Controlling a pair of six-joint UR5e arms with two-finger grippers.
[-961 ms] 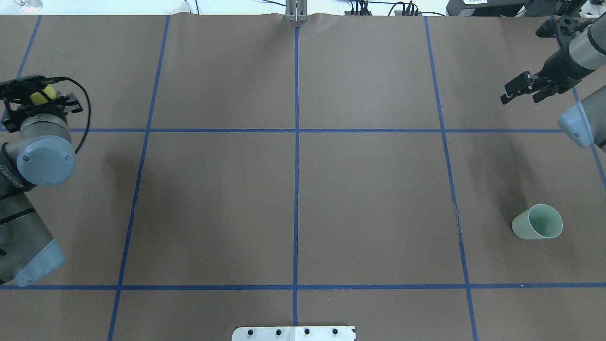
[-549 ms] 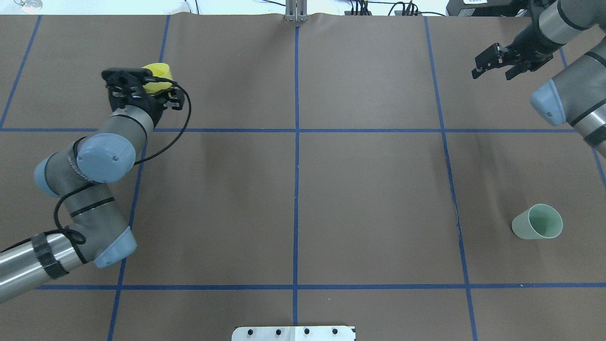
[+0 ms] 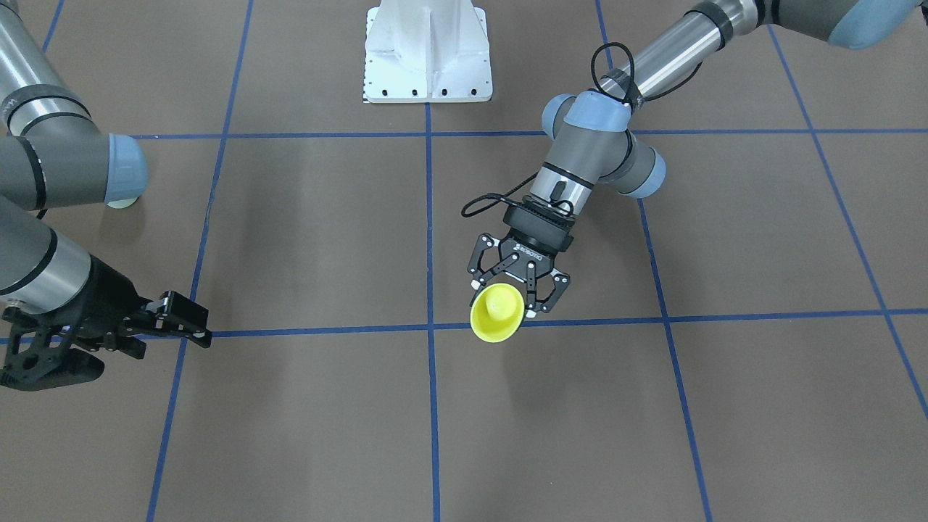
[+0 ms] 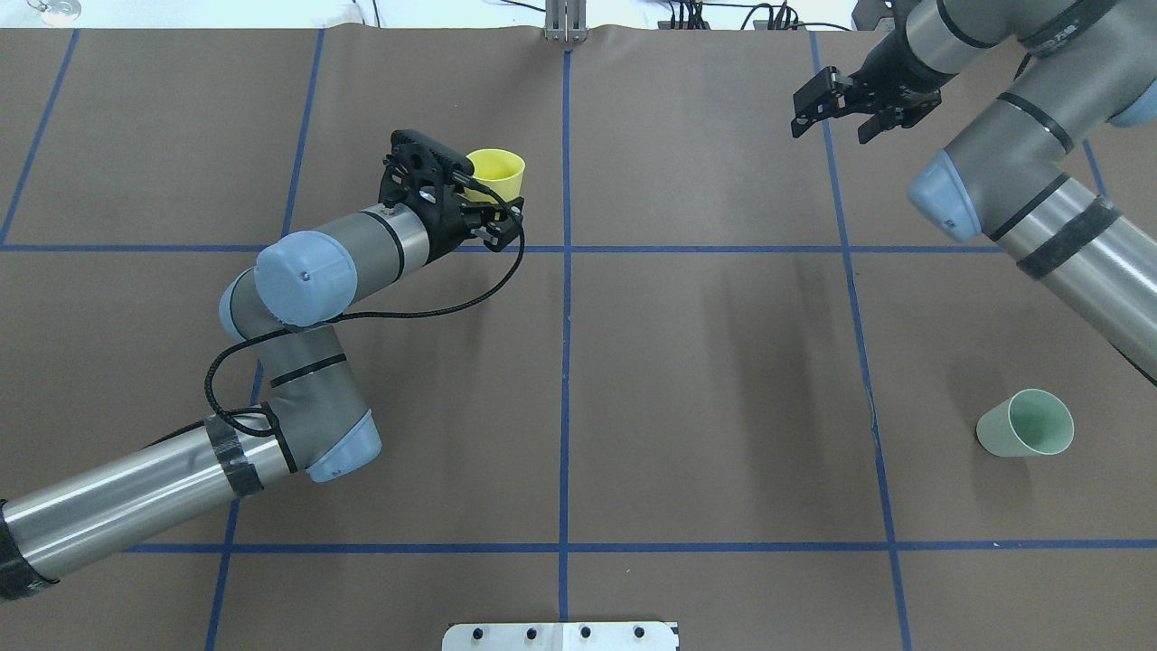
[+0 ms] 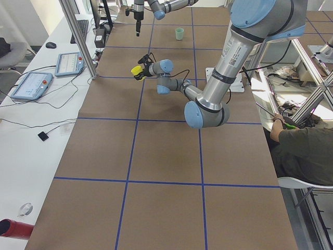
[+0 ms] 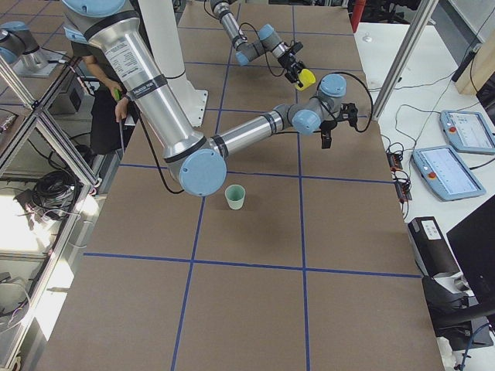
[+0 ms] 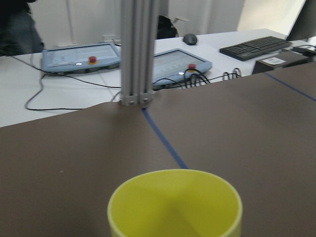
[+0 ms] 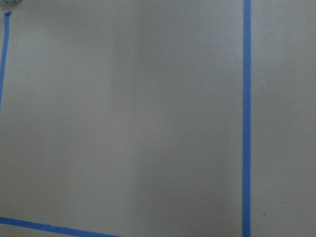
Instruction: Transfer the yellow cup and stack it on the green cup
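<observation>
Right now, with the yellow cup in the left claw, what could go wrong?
1. The green cup stands far on the robot's right, so a hand-over to the open right claw looks likely; the yellow cup could slip from the left claw then.
2. The green cup is free-standing; an off-centre placement may tip it.

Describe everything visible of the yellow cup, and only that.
The yellow cup is a small, bright yellow tumbler, tapered, plain and smooth, plastic by its look. It is empty, tipped well over, its mouth turned partly sideways. The left pincer is clamped on its sides and appears to hold it above the table, just on the robot's left of the middle blue line. Nothing else touches it.
</observation>
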